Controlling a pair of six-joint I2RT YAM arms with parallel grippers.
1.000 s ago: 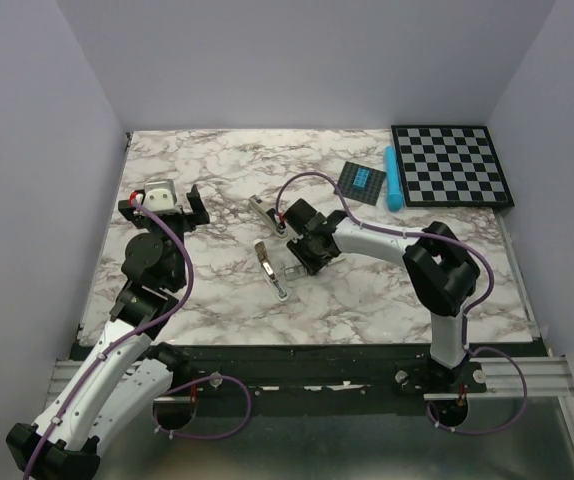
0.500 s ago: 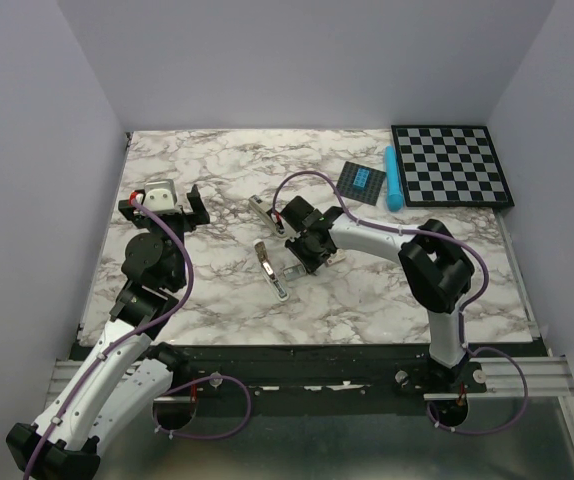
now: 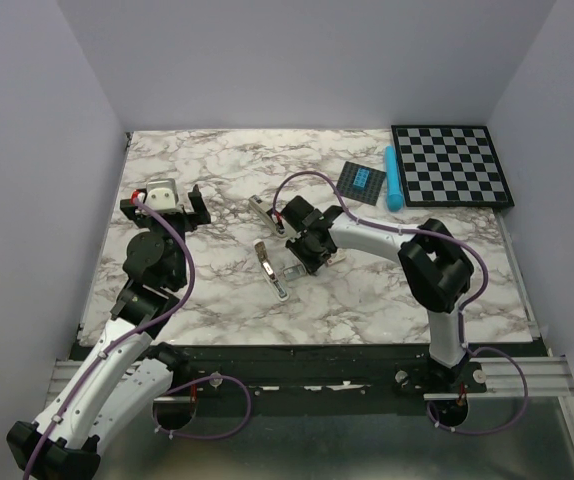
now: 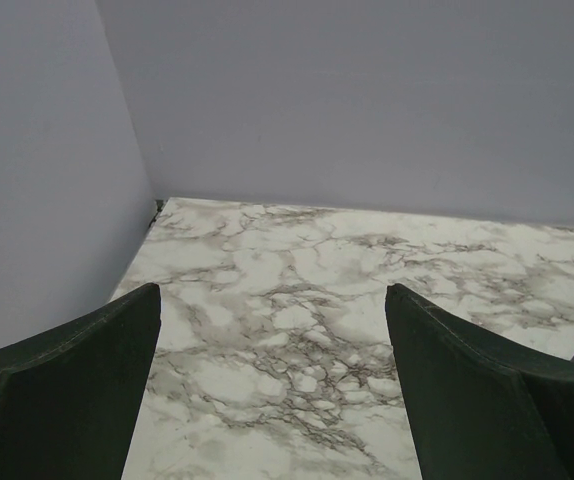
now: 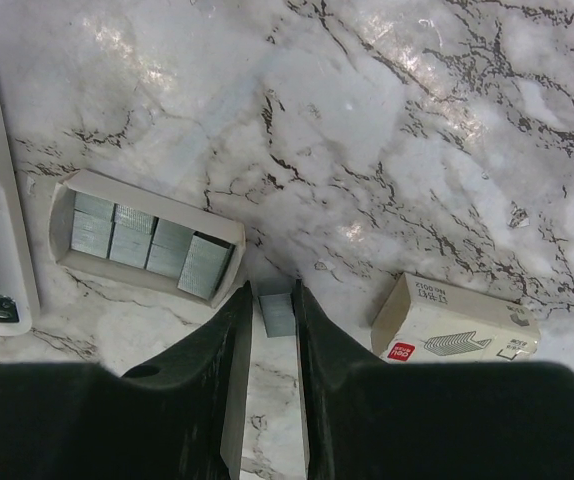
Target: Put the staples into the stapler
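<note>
Nearest to us on the marble table (image 3: pixel 207 290), about the middle, lies the stapler (image 3: pixel 272 270), slim and pale with its silver channel showing, a little to the left of the right gripper (image 5: pixel 272 293). That gripper points down at the tabletop with its fingers drawn close together, about to close on a small grey staple strip (image 5: pixel 277 314) that sits between their tips. From the wrist view we see an open white tray (image 5: pixel 62 200) holding several more blocks of staples just beside the fingers on one side. On the other side, a little apart, is a small white cardboard box (image 5: pixel 457 320) with a red label. Slightly farther off than the stapler lies a white oblong block (image 3: pixel 259 210). Out on the left of the table the left gripper (image 4: pixel 272 292) has its fingers spread wide apart with only bare marble between them. In the far right corner we see a dark square plate with blue pieces (image 3: pixel 360 183), a blue cylinder (image 3: pixel 394 178) and a checkerboard (image 3: pixel 452 165).
</note>
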